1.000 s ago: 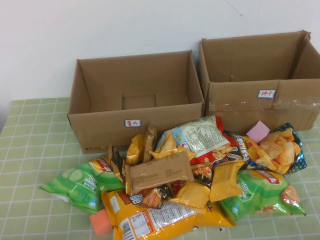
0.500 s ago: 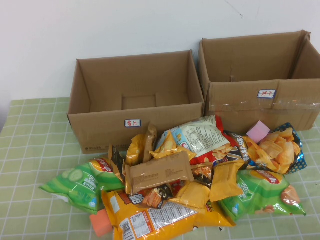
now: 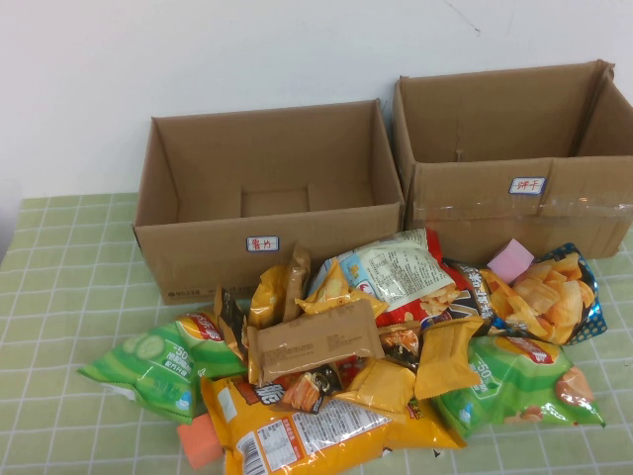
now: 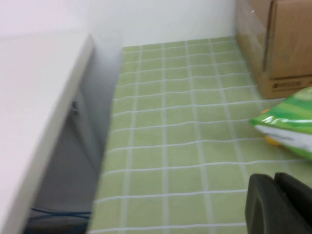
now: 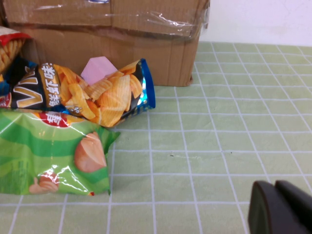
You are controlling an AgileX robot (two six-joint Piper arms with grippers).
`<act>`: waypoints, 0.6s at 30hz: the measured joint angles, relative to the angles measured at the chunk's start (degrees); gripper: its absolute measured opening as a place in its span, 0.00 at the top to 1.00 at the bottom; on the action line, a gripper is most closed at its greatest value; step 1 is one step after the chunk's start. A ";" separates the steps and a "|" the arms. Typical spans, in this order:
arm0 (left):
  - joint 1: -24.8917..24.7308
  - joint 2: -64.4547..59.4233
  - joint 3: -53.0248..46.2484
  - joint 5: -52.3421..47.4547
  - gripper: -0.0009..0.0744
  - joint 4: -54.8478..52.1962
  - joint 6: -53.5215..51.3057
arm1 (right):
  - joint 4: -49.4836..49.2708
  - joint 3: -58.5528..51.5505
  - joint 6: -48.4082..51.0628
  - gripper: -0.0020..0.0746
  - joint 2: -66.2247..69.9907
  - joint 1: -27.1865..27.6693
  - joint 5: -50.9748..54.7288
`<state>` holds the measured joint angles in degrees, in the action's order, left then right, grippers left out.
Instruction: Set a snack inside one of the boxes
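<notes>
The bright green Lay's bag (image 3: 153, 361) with cucumber slices lies flat on the green checked cloth, at the left edge of the snack pile. Its end also shows in the left wrist view (image 4: 287, 124). The lower brown box (image 3: 198, 252) with the red-written label (image 3: 262, 243) stands open and empty behind it; its corner shows in the left wrist view (image 4: 287, 44). My left gripper (image 4: 274, 180) is shut and empty, well above the cloth short of the bag. My right gripper (image 5: 275, 187) is shut and empty over bare cloth right of the pile. Neither arm shows in the high view.
The taller taped box (image 3: 475, 203) with a red-written label stands at back right. The other green bag (image 3: 519, 381) lies at the pile's right. A yellow bag (image 3: 307, 430), a brown packet (image 3: 312, 341), a pink block (image 3: 510, 260) and an orange block (image 3: 201, 440) lie nearby. A white ledge (image 4: 34, 97) borders the table's left.
</notes>
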<state>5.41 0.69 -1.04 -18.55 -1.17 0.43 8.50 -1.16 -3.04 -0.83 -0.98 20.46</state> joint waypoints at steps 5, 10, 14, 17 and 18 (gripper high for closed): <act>0.00 0.00 -0.11 3.76 0.99 -0.14 2.28 | 0.00 0.00 0.00 0.98 0.00 0.00 0.00; 0.00 0.00 -0.11 16.61 0.99 21.17 15.45 | 0.00 0.00 0.00 0.98 0.00 0.00 0.00; 0.00 0.00 -0.11 24.50 0.99 38.57 22.36 | 0.00 0.00 0.00 0.98 0.00 0.00 0.00; 0.00 0.00 -0.11 25.09 0.99 41.84 23.04 | 0.00 0.00 0.00 0.98 0.00 0.00 0.00; 0.00 0.00 -0.11 25.23 0.99 42.07 23.13 | 0.00 0.00 0.00 0.98 0.00 0.00 0.00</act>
<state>5.41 0.69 -1.14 6.68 40.91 23.56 8.50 -1.16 -3.04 -0.83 -0.98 20.46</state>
